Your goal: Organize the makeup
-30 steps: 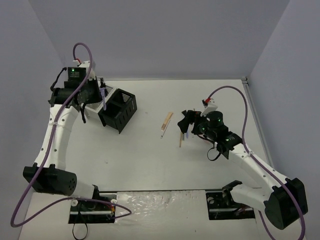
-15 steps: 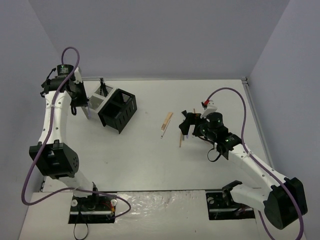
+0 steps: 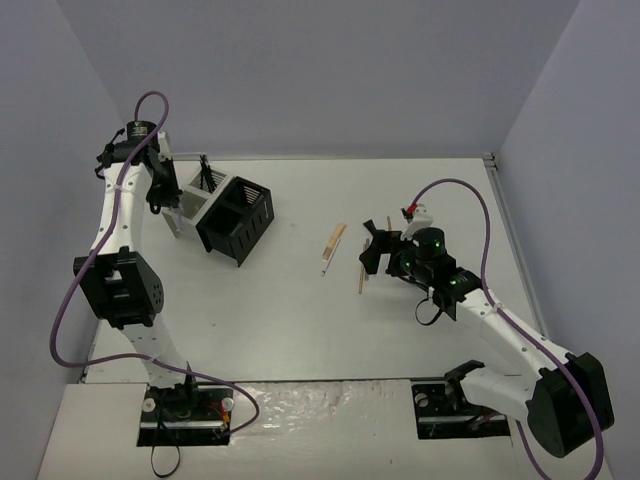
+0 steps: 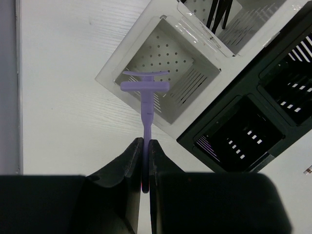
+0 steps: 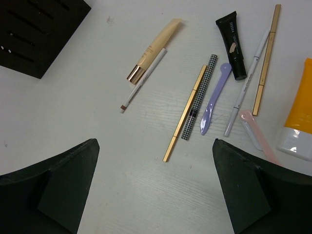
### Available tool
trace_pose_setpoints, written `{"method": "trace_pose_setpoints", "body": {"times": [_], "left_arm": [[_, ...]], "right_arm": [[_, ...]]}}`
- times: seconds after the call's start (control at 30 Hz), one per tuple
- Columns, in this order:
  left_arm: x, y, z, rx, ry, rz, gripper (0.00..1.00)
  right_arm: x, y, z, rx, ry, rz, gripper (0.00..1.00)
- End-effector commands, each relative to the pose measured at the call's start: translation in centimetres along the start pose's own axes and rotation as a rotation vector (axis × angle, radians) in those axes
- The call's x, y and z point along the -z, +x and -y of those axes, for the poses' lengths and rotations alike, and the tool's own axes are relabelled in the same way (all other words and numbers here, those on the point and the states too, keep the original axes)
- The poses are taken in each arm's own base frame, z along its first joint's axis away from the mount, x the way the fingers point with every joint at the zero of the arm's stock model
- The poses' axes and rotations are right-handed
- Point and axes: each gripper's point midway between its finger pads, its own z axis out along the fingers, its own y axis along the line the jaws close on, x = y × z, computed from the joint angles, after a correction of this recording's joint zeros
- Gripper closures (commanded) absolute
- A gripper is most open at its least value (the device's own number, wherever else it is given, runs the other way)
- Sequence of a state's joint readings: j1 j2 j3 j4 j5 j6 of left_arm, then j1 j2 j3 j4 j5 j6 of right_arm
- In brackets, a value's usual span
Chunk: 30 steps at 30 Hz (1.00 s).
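The right gripper (image 5: 156, 180) hangs over the white table (image 5: 97, 161) with its fingers spread wide, holding nothing. Below it lies loose makeup: a slim gold stick (image 5: 184, 113) alongside a black-and-white checked pencil (image 5: 199, 97), a lilac plastic spatula (image 5: 214, 97) just beside that, a pink spatula (image 5: 258, 135), and an orange tube with a white cap (image 5: 300, 114) at the right edge. Beyond them are a black squeeze tube (image 5: 232, 45) and a beige tube with a gold cap (image 5: 151, 51). Far left, the left gripper (image 4: 145, 146) is clamped on the stem of a lilac T-headed piece (image 4: 145, 97). Its head is over the near compartment of the white perforated box (image 4: 117, 73), possibly not yet inside. Thin black pencils (image 4: 217, 12) stand in the next compartment, and the black mesh box (image 4: 253, 122) adjoins.
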State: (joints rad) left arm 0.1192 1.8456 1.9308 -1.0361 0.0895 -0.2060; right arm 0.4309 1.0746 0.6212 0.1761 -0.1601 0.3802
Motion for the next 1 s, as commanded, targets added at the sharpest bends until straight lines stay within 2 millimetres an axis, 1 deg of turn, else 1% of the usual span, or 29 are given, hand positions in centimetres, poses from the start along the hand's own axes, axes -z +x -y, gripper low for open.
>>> {"method": "trace_pose_setpoints", "body": {"times": [0.0,0.27,0.4,0.5,0.67,0.83,0.9,0.97], "left_arm": [[1.3,-1.8,0.1,-0.025,0.015,0.066,1.00],[0.4,-2.4,1.4,-0.039,0.071,0.078,1.00],[-0.2,-2.3,1.4,-0.030,0.069,0.058,1.00],[-0.8,-2.1,1.6,-0.029,0.075,0.043,0.94],[-1.0,-2.3,1.8,-0.028,0.074,0.046,0.87],[-1.0,-3.0,2.0,-0.026,0.073,0.067,0.81],[-0.9,-3.2,2.0,-0.022,0.073,0.078,0.76],[-1.0,-3.5,1.9,-0.020,0.065,0.088,0.73]], "right_arm": [[-0.4,-1.4,-0.6,0.012,-0.041,0.057,0.00],[-0.5,-1.2,-0.6,0.007,-0.048,0.052,0.00],[-0.5,-1.1,-0.6,0.005,-0.049,0.051,0.00],[-0.5,-1.0,-0.6,0.007,-0.048,0.048,0.00],[-0.6,-0.9,-0.6,0.004,-0.049,0.045,0.00],[-0.6,-0.9,-0.5,0.003,-0.050,0.044,0.00],[-0.6,-0.9,-0.5,0.003,-0.051,0.045,0.00],[-0.6,-1.0,-0.6,0.003,-0.052,0.047,0.00]]}}
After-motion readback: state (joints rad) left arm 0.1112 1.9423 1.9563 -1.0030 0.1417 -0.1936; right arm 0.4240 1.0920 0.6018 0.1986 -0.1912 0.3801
